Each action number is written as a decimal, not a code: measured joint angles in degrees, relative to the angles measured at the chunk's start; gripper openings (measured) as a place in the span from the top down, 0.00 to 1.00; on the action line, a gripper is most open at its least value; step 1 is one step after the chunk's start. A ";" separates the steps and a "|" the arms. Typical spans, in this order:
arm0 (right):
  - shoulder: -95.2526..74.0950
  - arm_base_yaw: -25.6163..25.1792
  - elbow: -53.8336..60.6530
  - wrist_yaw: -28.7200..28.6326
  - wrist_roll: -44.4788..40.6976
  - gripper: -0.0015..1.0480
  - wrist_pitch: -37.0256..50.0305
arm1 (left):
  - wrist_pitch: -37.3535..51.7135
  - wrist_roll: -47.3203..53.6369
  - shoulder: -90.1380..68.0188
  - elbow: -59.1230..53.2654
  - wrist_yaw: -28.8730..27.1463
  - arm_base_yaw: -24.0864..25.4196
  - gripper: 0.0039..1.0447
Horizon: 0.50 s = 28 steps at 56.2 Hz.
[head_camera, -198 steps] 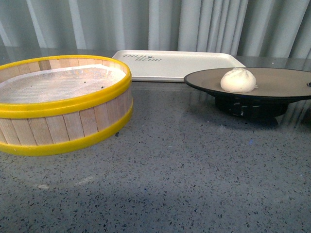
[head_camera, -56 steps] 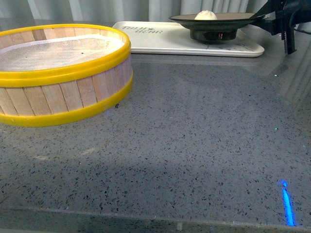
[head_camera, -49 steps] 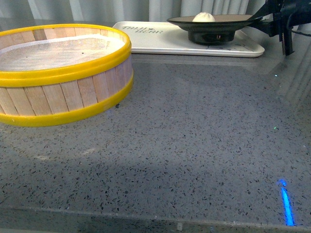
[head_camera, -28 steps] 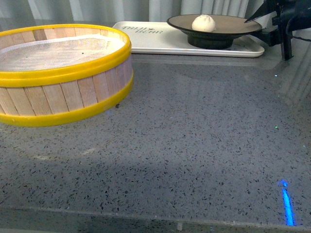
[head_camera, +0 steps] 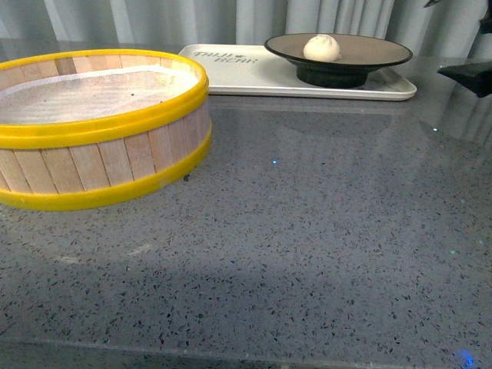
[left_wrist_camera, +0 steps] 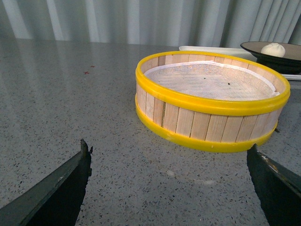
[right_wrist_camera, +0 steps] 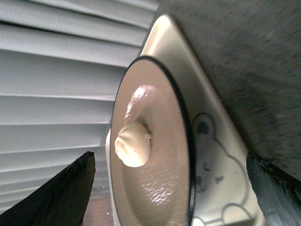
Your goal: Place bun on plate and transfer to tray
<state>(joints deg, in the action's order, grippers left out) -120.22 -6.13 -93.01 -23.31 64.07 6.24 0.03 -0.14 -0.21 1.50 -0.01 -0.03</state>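
**Bun on plate, plate on tray, both pincers spread wide**

In the upper right of the front view, the small round white steamed bun (head_camera: 321,48) sits left of centre on the wide, shallow grey-brown plate with a black rim and foot (head_camera: 377,52). The plate stands on the right half of the flat white rectangular plastic tray with rounded corners (head_camera: 238,73), whose dark printed lettering shows near its left end. The tray lies along the far edge of the speckled grey stone table (head_camera: 307,246), in front of pale pleated curtains (head_camera: 192,19).

At the left of the front view, the round wooden-slat steamer basket with yellow rims (head_camera: 100,169) rests on the table, near the tray's left corner and apart from it. A white liner covers its floor.

The right gripper (right_wrist_camera: 171,188) has its jaws wide apart and holds nothing; in the right wrist view its two dark fingertips (right_wrist_camera: 66,193) frame the plate, bun and a bear outline printed on the tray. In the front view only a dark tip shows at the right edge, clear of the plate.

The left gripper (left_wrist_camera: 169,186) is likewise spread open and empty, with the basket ahead of it in the left wrist view and the bun and plate at upper right.
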 joint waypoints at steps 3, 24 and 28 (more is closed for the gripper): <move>2.25 -0.83 2.80 1.36 -0.96 0.08 0.83 | 0.00 0.00 0.00 0.00 0.00 0.00 0.06; 40.61 -12.92 44.54 28.35 -35.04 0.08 14.56 | 0.00 0.00 0.00 0.00 0.00 0.00 0.06; 46.21 -13.09 50.45 30.93 -43.19 0.08 17.81 | 0.00 0.00 0.00 0.00 0.00 0.00 0.06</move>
<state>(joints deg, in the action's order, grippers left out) -74.02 -19.22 -42.57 7.62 20.88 24.05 0.03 -0.14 -0.21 1.50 -0.01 -0.03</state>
